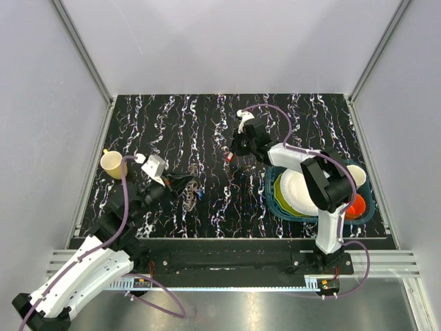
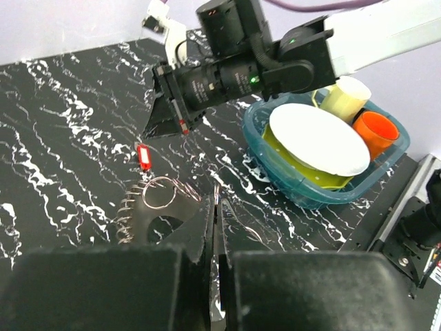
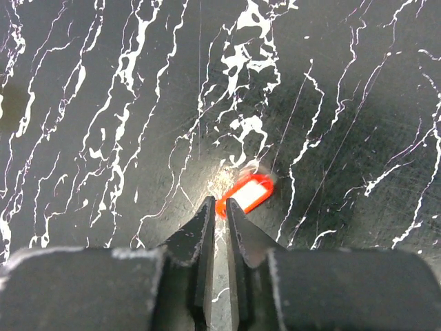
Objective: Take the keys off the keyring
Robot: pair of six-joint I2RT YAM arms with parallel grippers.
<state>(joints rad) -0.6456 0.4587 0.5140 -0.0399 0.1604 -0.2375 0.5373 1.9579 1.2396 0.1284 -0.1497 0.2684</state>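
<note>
The keyring [image 2: 162,193], a thin metal ring fringed with small metal pieces, hangs from my left gripper above the black marbled table left of centre [image 1: 191,195]. My left gripper [image 2: 219,200] is shut on a thin metal piece at the ring's right side; it shows in the top view [image 1: 181,181]. A tiny blue spot [image 1: 200,194] sits at the ring's right edge. The red key [image 3: 246,195], with a white label, hangs at the tips of my right gripper [image 3: 218,205]. Its jaws are pinched on the key's near end, just above the table. The key also shows in the left wrist view [image 2: 143,156] and the top view [image 1: 229,158].
A teal basin [image 1: 271,187] at the right holds white and green plates, an orange cup [image 1: 355,205] and a cream cup [image 2: 344,96]. A yellow cup [image 1: 110,163] stands at the left edge. Grey walls enclose the table.
</note>
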